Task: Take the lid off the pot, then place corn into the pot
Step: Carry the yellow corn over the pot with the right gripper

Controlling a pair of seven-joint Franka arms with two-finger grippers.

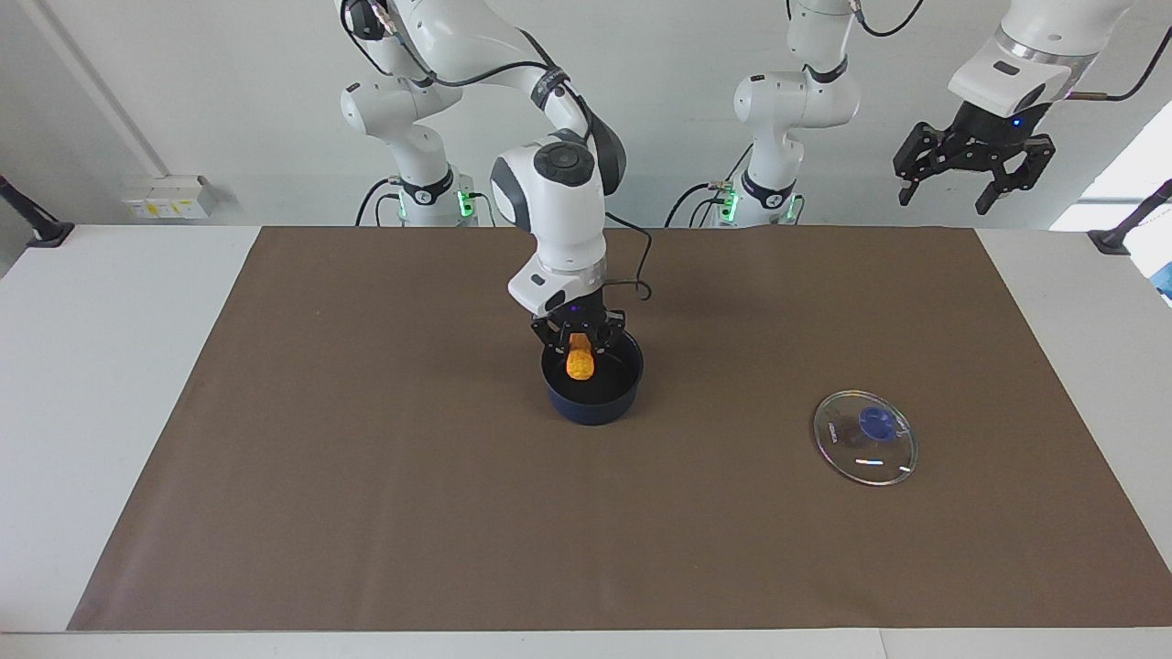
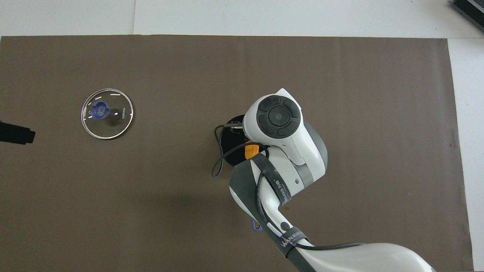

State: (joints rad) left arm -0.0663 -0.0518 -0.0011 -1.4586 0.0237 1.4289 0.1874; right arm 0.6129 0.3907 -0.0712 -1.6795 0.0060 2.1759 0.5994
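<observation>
Orange corn (image 1: 580,362) hangs in the right gripper (image 1: 580,346), fingers clamped on it, over pot (image 1: 593,394); overhead view hides that grip. Lid (image 1: 865,437) lies well apart. Left gripper (image 1: 971,174) waits w/ fingers spread, empty.

This is a robotics lab set up for testing, not a kitchen. Two white jointed robot arms, one (image 1: 558,183) bent over the work area and one (image 1: 797,101) upright, stand on bases with green indicator lights and trailing black cables at the edge of a plain white counter (image 1: 119,384). A large sheet of flat brown paper (image 1: 366,476) covers most of it as a work mat. The wall (image 1: 229,91) is bare and white, with a small white socket box (image 1: 169,197) fixed low on it. Black camera-stand feet (image 1: 41,229) sit at the counter's corners.
</observation>
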